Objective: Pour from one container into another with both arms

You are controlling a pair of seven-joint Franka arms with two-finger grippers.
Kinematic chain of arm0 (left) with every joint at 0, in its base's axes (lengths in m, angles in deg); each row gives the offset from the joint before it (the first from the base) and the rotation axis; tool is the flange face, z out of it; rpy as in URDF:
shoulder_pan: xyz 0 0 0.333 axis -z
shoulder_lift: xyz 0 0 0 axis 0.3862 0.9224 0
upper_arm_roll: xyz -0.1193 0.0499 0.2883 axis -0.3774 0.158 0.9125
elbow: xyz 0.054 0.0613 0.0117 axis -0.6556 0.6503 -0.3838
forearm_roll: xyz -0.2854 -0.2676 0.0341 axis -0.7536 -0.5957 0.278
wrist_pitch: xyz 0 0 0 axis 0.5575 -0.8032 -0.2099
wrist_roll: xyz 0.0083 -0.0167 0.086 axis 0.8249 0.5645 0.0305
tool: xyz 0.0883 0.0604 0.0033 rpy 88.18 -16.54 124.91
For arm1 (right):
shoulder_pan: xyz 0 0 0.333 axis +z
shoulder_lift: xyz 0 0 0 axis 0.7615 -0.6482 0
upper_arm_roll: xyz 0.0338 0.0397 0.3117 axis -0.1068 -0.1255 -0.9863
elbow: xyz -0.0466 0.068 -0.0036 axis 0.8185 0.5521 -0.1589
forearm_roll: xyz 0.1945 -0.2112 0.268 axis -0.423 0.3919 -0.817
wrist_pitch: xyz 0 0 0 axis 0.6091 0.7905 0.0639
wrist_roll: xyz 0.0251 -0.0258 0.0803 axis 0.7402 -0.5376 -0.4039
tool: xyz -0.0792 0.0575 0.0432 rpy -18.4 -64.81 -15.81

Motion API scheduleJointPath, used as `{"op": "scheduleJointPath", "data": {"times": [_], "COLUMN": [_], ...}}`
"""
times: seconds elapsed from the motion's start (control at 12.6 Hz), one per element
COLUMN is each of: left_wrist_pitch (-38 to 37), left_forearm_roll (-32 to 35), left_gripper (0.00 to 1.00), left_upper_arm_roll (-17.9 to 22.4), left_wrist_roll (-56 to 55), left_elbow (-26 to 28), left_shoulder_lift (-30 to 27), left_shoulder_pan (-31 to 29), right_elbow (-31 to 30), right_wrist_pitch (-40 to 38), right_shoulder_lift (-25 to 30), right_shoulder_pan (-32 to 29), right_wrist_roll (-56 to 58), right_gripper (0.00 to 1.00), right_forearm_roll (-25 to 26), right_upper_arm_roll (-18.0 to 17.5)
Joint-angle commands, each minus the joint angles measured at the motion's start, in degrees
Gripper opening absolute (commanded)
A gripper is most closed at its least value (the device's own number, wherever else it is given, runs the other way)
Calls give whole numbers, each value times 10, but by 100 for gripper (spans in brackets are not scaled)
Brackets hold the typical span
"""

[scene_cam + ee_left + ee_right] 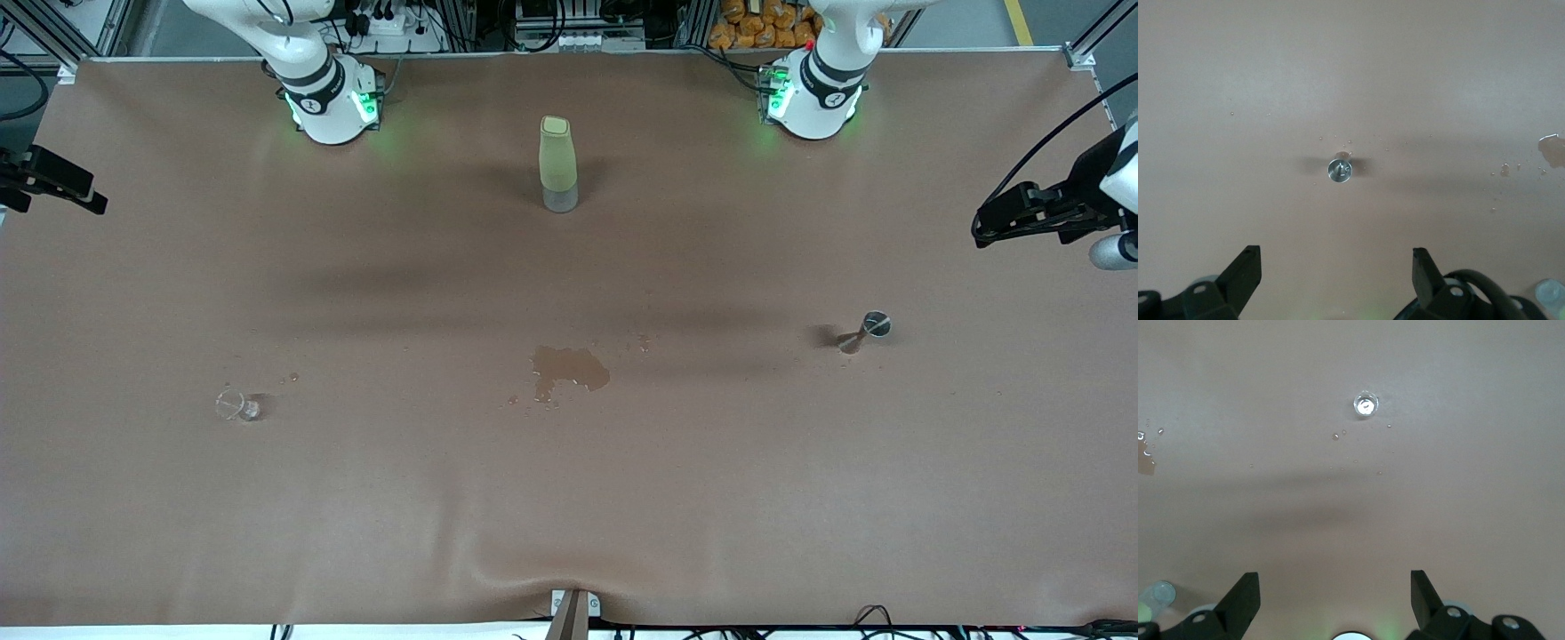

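The tiny clear glass cup (233,404) stands on the brown table toward the right arm's end; the right wrist view looks down on the cup (1365,405). The small steel jigger (874,325) stands toward the left arm's end and shows again as the jigger (1339,169) in the left wrist view. My right gripper (92,199) hangs high over the table's end, open and holding nothing (1335,583). My left gripper (981,233) hangs high over the other end, also open and holding nothing (1336,260).
A tall pale-green bottle (558,164) with a clear base stands midway between the two arm bases. A wet spill (569,367) darkens the middle of the table, with small droplets beside the cup and the jigger.
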Motion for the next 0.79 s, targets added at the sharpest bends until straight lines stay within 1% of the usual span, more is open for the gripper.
{"op": "scheduleJointPath", "data": {"times": [0.0,0.24,0.4,0.71], "left_wrist_pitch": [33,34,32,29], "left_forearm_roll": [4,4,7,11], "left_gripper": [100,100,100,100], "left_upper_arm_roll": [10,11,14,17], "left_wrist_roll": [-3,-8,8,4], "left_elbow": [63,76,70,68], "left_shoulder_lift": [-52,-69,-64,-66], "left_shoulder_pan": [9,13,14,15], "right_elbow": [-3,-3,-3,-4], "right_wrist_pitch": [-6,-2,-2,0], "right_shoulder_lift": [21,23,23,22], "right_shoulder_pan": [-15,-15,-14,-13], "right_wrist_roll": [-14,-12,-12,-11], "right_gripper": [100,100,100,100], "right_forearm_roll": [2,4,4,4], "right_upper_arm_roll": [-4,-6,-6,-8]}}
